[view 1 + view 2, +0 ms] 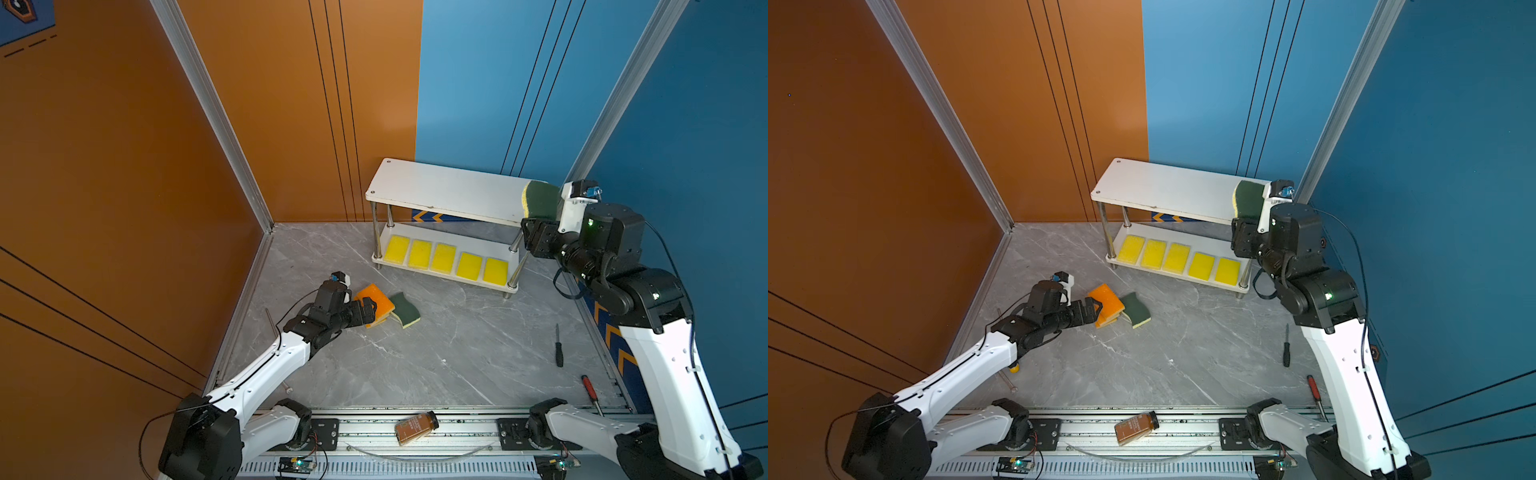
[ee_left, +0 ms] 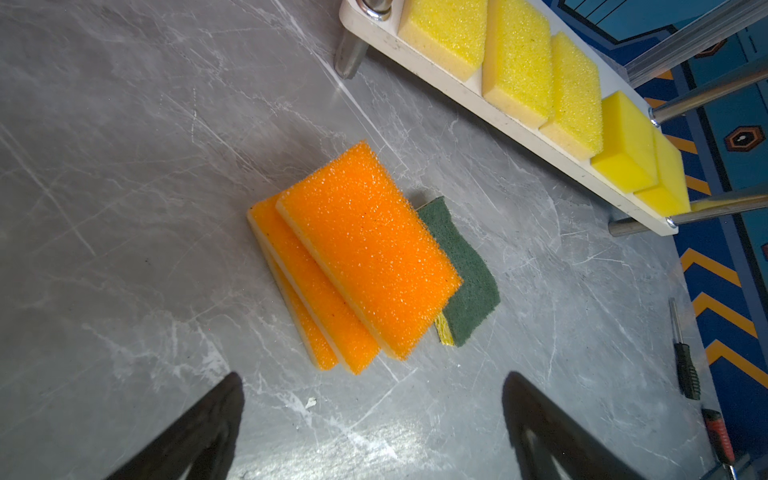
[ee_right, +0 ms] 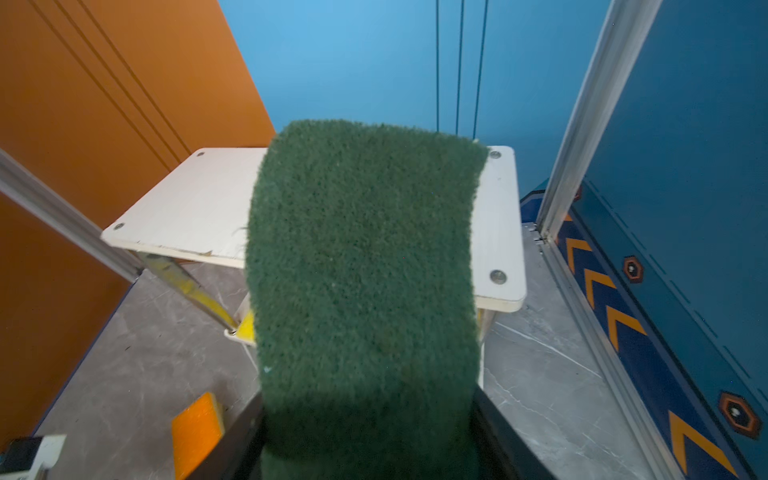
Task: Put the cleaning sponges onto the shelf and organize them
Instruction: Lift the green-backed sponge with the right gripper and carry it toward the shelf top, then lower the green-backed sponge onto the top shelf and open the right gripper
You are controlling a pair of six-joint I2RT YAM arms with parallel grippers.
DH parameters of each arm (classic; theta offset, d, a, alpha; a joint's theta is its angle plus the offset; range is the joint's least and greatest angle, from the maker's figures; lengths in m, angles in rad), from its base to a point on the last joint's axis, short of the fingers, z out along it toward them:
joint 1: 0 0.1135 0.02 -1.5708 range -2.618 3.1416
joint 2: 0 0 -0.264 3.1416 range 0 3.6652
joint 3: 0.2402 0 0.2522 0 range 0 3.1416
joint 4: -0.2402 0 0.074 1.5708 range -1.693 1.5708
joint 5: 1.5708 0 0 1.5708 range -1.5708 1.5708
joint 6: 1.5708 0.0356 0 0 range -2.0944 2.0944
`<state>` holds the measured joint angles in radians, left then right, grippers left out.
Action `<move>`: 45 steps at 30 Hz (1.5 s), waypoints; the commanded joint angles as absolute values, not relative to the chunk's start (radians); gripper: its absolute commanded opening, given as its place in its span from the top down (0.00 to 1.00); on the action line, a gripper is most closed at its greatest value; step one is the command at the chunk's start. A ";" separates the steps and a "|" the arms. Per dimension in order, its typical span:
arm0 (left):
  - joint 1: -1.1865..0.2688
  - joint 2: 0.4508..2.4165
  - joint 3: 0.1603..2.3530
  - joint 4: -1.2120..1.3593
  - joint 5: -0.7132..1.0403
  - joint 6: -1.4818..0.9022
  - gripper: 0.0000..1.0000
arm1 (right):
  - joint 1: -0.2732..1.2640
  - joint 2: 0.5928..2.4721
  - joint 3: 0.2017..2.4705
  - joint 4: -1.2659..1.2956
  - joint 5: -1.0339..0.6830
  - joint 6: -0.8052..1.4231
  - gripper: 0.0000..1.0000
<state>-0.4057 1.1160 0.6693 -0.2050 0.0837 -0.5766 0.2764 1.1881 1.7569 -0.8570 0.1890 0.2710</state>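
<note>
The white two-tier shelf (image 1: 449, 191) (image 1: 1163, 187) stands at the back, with several yellow sponges (image 1: 444, 257) (image 2: 519, 62) in a row on its lower board. My right gripper (image 3: 370, 440) is shut on a green-topped sponge (image 1: 540, 201) (image 1: 1250, 199) (image 3: 365, 270) over the right end of the top board (image 3: 187, 208); whether they touch cannot be told. On the floor lie three overlapping orange-topped sponges (image 1: 376, 301) (image 2: 365, 249), with another green-topped sponge (image 1: 405, 309) (image 2: 465, 270) partly under them. My left gripper (image 1: 370, 311) (image 2: 374, 382) is open just short of the orange pile.
A brown bottle (image 1: 417, 427) lies on the front rail. A black screwdriver (image 1: 559, 347) and a red one (image 1: 590, 390) lie on the floor at the right. Orange and blue walls close in the back and sides.
</note>
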 commanded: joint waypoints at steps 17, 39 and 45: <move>-0.396 1.094 0.681 -0.212 0.092 -0.579 0.02 | 0.126 1.430 1.890 -0.829 0.188 0.391 0.41; -0.393 1.069 0.683 -0.251 0.072 -0.564 0.02 | 0.250 1.664 2.121 -0.943 0.404 0.329 0.41; -0.391 1.070 0.683 -0.252 0.072 -0.565 0.02 | 0.252 1.675 2.121 -0.968 0.432 0.312 0.41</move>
<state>-0.4007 1.0851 0.6693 -0.2302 0.0830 -0.5762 0.2489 1.6653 2.0899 -0.9268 0.3794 0.3351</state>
